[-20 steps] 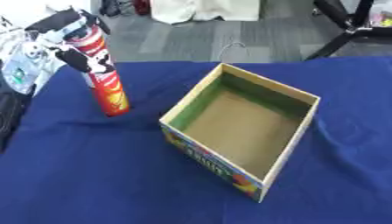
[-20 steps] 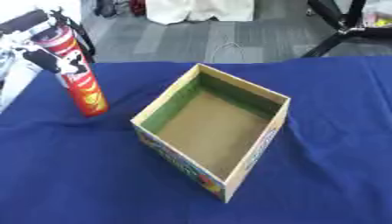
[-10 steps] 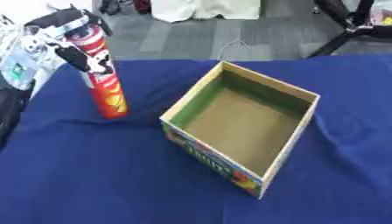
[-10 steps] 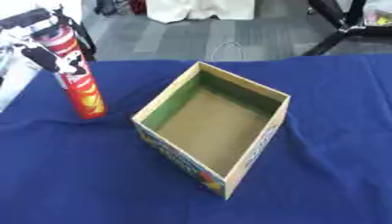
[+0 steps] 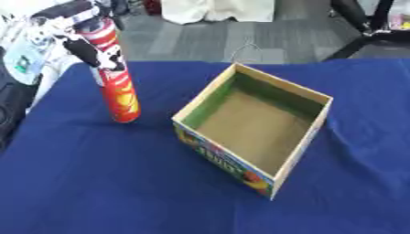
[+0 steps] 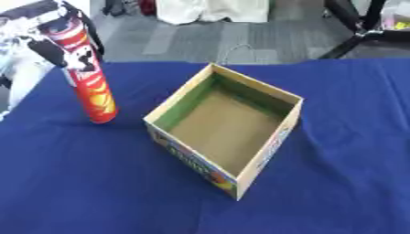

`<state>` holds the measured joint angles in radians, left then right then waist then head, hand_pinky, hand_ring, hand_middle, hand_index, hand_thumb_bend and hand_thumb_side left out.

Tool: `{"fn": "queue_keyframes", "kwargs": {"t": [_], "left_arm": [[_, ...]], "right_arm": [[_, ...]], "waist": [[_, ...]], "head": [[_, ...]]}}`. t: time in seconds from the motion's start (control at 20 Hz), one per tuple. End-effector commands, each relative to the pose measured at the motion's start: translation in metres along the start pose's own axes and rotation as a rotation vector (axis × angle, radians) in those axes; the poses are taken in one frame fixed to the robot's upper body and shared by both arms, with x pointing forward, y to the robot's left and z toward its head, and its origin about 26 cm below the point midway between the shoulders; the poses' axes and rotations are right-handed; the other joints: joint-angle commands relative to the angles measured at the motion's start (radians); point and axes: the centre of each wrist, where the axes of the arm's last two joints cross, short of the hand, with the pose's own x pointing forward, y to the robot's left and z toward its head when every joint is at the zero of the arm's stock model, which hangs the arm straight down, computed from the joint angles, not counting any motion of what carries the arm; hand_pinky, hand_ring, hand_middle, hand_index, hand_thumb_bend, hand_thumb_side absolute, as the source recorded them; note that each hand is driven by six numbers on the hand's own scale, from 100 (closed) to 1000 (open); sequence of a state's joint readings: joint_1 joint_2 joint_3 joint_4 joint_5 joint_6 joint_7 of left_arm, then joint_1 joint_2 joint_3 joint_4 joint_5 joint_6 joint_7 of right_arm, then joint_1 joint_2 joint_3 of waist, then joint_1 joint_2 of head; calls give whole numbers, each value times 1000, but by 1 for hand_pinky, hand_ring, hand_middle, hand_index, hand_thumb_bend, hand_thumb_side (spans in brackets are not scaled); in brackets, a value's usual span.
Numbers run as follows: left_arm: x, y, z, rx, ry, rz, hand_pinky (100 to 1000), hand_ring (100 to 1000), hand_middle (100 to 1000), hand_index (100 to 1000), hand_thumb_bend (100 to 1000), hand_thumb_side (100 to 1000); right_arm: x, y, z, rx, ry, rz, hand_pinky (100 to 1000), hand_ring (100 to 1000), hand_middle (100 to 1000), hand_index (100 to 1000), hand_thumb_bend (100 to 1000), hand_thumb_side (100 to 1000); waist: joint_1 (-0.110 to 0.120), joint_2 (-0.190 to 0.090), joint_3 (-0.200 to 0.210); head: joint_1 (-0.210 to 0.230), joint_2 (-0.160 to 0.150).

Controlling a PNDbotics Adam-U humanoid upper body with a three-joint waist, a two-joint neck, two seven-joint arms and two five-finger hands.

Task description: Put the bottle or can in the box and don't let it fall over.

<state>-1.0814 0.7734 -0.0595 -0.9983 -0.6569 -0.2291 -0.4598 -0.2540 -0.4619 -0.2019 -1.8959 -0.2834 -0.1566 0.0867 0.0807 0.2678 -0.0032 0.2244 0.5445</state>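
A tall red can (image 5: 118, 91) stands tilted slightly on the blue tablecloth (image 5: 96, 183) at the upper left, its base at the cloth. My left hand (image 5: 84, 48) comes in from the upper left corner and is shut round the can's upper part, black and white fingers wrapped about it. To the right of the can sits an open cardboard box (image 5: 220, 157) with a green inner wall and a printed front, turned at an angle and with nothing inside. A short gap lies between the can's base and the box. My right hand shows in neither view.
Past the table's far edge is grey floor with a thin wire loop (image 5: 243, 49), a white bundle (image 5: 216, 9) and black chair legs (image 5: 368, 32). A white and teal object (image 5: 22, 59) sits off the left edge. Blue cloth stretches before and right of the box.
The can has stayed in about the same place, still in my left hand. The box has not moved.
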Motion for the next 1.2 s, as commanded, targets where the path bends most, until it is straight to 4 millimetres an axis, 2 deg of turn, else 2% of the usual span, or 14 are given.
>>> {"fn": "queue_keyframes", "kwargs": {"t": [0.05, 0.35, 0.65, 0.9, 1.2], "left_arm": [[7, 27, 3, 57, -19, -22, 100, 100, 100, 107, 580, 100], [21, 42, -1, 103, -54, -21, 100, 100, 100, 107, 600, 100], [44, 53, -6, 159, -116, 14, 100, 100, 100, 106, 535, 100], [79, 69, -9, 198, -228, 40, 100, 100, 100, 107, 532, 100], [125, 80, -13, 203, -354, 42, 100, 100, 100, 108, 538, 100]], "right_arm": [[9, -4, -5, 14, -20, 12, 1000, 693, 744, 967, 100, 717], [7, -4, -3, 17, -7, 4, 1000, 693, 744, 966, 100, 713], [7, -4, -2, 19, 2, -2, 1000, 693, 743, 965, 100, 712], [5, -4, -1, 21, 12, -2, 1000, 692, 743, 964, 100, 713], [4, -3, -1, 31, 21, -5, 1000, 692, 742, 964, 100, 714]], "waist": [[2, -35, 6], [8, -64, 21], [12, -81, 28], [12, -90, 37], [11, -96, 40]], "head": [[-7, 11], [-39, 44], [-73, 86], [-91, 115], [-93, 119]]}}
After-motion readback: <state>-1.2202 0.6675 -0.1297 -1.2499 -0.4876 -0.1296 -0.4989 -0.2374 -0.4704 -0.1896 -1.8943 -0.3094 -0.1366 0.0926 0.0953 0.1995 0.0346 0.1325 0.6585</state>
